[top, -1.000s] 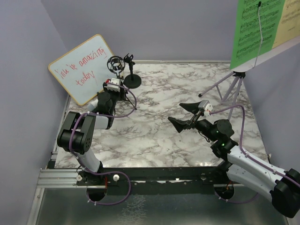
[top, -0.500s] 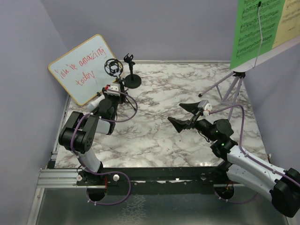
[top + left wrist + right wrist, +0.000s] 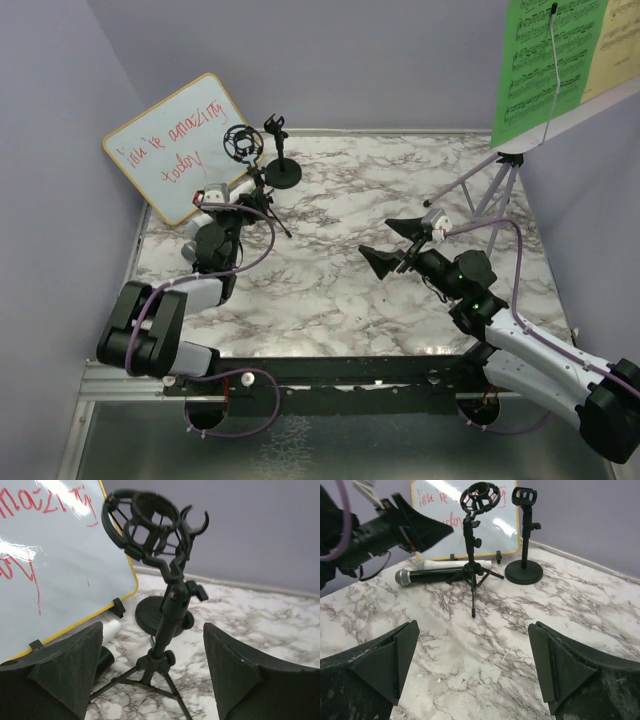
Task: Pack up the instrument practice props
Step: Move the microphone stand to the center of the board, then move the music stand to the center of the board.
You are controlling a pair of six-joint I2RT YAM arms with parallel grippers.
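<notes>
The black mic tripod (image 3: 472,550) stands upright on the marble tabletop (image 3: 340,270) near its far left corner, with its ring mount (image 3: 145,522) at the top. The black round-base mic holder (image 3: 523,570) stands upright just beside it, its forked clip pointing up. At the tripod's feet a black-bodied microphone (image 3: 422,576) with a grey head and a white-bodied microphone (image 3: 452,565) lie flat side by side. At the far right the lilac music rack (image 3: 560,124) stands on splayed legs, carrying a green music sheet (image 3: 540,60) and a yellow music sheet (image 3: 618,35).
</notes>
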